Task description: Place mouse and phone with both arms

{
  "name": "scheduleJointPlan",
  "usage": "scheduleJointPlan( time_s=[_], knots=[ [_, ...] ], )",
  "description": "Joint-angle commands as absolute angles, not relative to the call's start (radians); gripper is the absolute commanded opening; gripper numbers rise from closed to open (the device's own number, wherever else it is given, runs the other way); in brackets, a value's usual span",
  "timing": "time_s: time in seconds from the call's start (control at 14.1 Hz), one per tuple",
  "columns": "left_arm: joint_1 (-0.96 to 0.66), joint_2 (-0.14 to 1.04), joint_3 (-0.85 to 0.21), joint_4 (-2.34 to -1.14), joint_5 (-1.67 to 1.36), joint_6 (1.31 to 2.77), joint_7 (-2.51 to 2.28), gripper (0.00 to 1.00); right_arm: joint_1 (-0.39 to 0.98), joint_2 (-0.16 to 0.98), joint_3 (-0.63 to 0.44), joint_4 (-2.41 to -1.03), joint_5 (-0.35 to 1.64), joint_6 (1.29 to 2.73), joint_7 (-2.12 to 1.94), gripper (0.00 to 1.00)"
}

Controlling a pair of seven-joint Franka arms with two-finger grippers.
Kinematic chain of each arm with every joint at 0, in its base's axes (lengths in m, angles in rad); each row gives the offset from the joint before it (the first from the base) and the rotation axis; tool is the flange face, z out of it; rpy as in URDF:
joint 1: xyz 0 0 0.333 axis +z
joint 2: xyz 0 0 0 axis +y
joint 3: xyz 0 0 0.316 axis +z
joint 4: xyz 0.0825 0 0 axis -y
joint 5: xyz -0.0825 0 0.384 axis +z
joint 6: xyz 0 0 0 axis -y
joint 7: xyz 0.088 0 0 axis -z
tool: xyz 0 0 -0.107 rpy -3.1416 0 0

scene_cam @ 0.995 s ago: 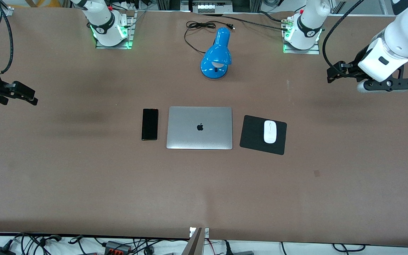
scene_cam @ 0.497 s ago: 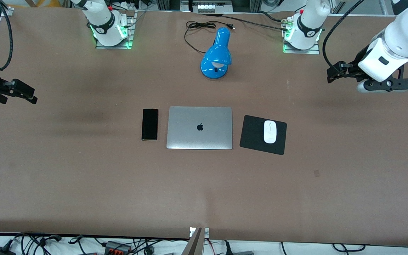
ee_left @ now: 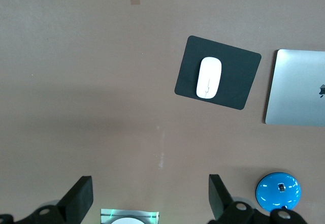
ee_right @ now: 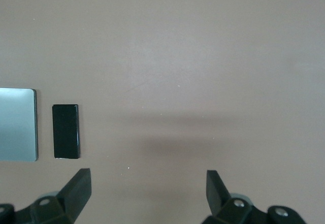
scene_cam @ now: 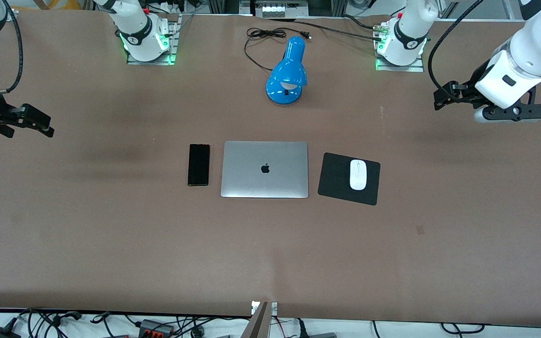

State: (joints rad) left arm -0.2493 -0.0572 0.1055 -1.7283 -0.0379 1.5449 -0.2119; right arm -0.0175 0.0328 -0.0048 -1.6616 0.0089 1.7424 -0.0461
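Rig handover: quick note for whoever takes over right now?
Left gripper: open, empty, up over bare table at the left arm's end.
Right gripper: open, empty, up over bare table at the right arm's end.
Mouse: on the black pad beside the closed laptop.
Phone: flat on the table at the laptop's other edge.
Done: both items look placed.
Left: nothing evident.

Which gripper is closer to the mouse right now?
Left. The left gripper hangs open over bare table toward its own end, up from the mouse. The right gripper is open over its own end, past the phone.
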Motion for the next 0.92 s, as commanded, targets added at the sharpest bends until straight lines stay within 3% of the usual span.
scheduleJointPlan(
  time_s=[0.0,0.85],
  knots=[
    [-0.25,-0.044,0.106,-1.706,-0.035,1.534,-0.21,1.0,-0.006,0.022,-0.025,-1.666,0.009,1.73,-0.051,1.0],
    [-0.244,-0.046,0.107,-1.706,-0.035,1.522,-0.209,1.0,-0.017,-0.002,-0.026,-1.672,0.005,1.723,-0.064,1.0]
  ],
)
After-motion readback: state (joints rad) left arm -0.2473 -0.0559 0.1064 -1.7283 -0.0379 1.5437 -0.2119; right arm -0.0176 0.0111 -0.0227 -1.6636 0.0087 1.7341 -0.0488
